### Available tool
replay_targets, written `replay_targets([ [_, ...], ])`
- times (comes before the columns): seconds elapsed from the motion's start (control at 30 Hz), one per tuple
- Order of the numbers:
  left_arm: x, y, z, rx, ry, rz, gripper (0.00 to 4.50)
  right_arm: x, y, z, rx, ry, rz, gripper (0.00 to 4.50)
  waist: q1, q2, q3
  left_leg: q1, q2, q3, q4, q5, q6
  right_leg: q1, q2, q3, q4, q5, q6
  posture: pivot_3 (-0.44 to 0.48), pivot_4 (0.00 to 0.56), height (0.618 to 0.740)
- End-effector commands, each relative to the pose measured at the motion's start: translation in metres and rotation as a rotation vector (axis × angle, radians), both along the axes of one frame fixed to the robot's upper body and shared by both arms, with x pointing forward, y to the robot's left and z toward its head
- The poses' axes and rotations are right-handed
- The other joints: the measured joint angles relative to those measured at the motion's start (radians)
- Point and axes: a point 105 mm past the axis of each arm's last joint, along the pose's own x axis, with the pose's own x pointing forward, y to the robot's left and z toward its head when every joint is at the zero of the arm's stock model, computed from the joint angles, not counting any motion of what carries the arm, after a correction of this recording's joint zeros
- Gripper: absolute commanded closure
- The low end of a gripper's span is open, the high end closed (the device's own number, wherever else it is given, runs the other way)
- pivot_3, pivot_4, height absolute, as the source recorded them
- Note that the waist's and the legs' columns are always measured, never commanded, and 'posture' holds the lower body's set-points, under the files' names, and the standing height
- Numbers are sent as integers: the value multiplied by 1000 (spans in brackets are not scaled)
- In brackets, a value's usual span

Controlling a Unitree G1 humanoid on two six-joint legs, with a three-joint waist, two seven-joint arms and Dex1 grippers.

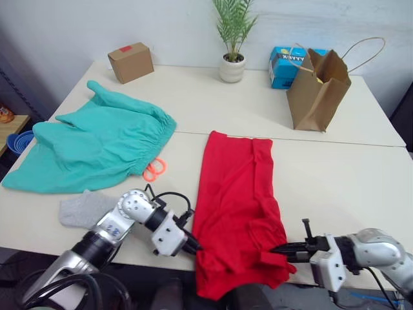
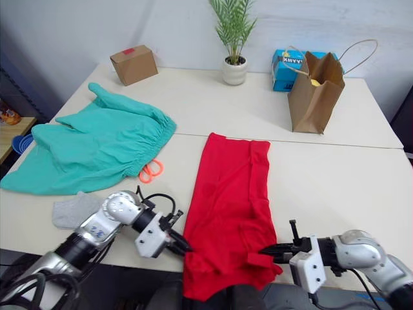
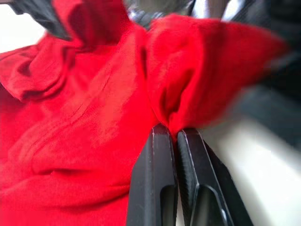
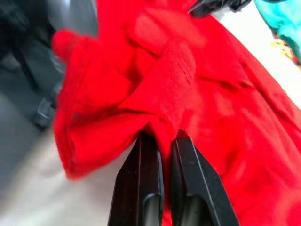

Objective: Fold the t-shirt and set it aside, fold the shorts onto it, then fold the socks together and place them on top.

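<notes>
We're mid t-shirt (image 1: 235, 206) fold at lower centre: sides already in, left gripper (image 1: 193, 246) and right gripper (image 1: 279, 248) both pinching its near hem. Shorts (image 1: 90, 145) upper left and socks (image 1: 84, 208) lower left untouched.

A plain office or lab room: two pale tables (image 1: 335, 174) pushed together against a bare white wall (image 1: 77, 26). Along the far edge stand a cardboard box (image 1: 131, 62), a potted palm (image 1: 233, 39), a blue carton (image 1: 285, 64) and a brown paper bag (image 1: 319, 90).
</notes>
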Motion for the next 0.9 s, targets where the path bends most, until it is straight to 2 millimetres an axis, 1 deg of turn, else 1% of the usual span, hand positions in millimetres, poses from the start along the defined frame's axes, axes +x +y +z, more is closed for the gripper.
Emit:
replay_targets([
  [0.03, -7, 7, 20, -22, -4, -15, 4500, -3, 0, 30, 61, 15, -36, 4429, 2, 1, 1, 0, 0, 0, 0, 0, 0, 0, 0, 0, 0, 0, 0, 0, 150, 740],
  [0.1, -9, 13, 20, 0, 6, -6, 4500, -13, -3, 29, 43, 97, -46, 4429, 3, 1, 1, 0, -1, 0, 0, 0, 0, 0, 0, 0, -1, 0, 0, 0, 150, 740],
  [0.13, -10, 15, 19, 8, 17, 7, 4500, -20, -5, 24, 18, 152, -46, 4429, 3, 1, 1, 0, 0, 0, -1, 0, 0, 0, 0, 0, -2, 0, 0, 0, 150, 740],
  [0.23, -23, 15, 17, -6, 88, 20, 4500, -35, -5, 18, -6, 232, -30, 4429, 3, 0, 2, -2, 0, -1, -1, 0, 1, 0, 0, -1, -3, 0, 0, 0, 150, 740],
  [0.33, -38, 20, 7, 30, 110, 6, 4500, -44, -2, 14, -7, 302, -46, 4429, 1, 0, 3, -2, 0, -1, -1, -1, 1, 0, 0, -1, -5, 0, 0, 0, 150, 740],
  [0.5, -43, 25, 2, 69, 122, 26, 4500, -58, 2, 12, -29, 416, -50, 4429, 4, -1, 4, -2, 0, -1, -1, -1, 1, 0, 0, -1, -3, 0, 0, 0, 150, 740],
  [0.57, -45, 27, 5, 74, 156, 47, 4500, -59, 4, 18, -6, 447, -67, 4429, 5, -1, 4, -2, 0, -1, -1, -2, 1, 0, -1, -1, -3, -1, -1, 0, 150, 740],
  [0.6, -43, 29, 8, 82, 180, 69, 4500, -56, 5, 23, 12, 458, -84, 4429, 5, -2, 5, -2, 0, -1, -1, -2, 0, 0, -1, -1, -4, -1, -1, 0, 150, 740],
  [0.63, -40, 31, 15, 91, 227, 110, 4500, -48, 6, 31, 61, 467, -125, 4429, 4, -3, 6, -2, 0, -1, -1, -2, 0, 0, -1, -1, -4, -1, -1, 0, 150, 740],
  [0.73, -15, 34, 37, 75, 306, 250, 4500, -23, 5, 52, 134, 495, -208, 4429, 3, -6, 10, -2, 0, -1, -1, -2, 0, -1, -1, -1, -2, -1, -1, 0, 150, 740],
  [0.8, 14, 31, 54, -17, 336, 394, 4500, 1, 4, 66, 208, 516, -286, 4429, 3, -7, 11, -2, 0, -2, 0, -2, 0, -1, -1, -1, -2, 0, -1, 0, 150, 740],
  [0.87, 44, 29, 70, -113, 343, 503, 4500, 27, 4, 77, 280, 516, -345, 4429, 4, -7, 12, -2, -1, -2, -1, -2, 0, -1, -1, -1, -2, 0, 0, 0, 150, 740],
  [0.9, 56, 27, 77, -149, 380, 544, 4500, 38, 4, 81, 309, 510, -367, 4429, 4, -8, 13, -2, -1, -2, 0, -2, 0, -1, -1, -2, -2, 0, 0, 0, 150, 740],
])
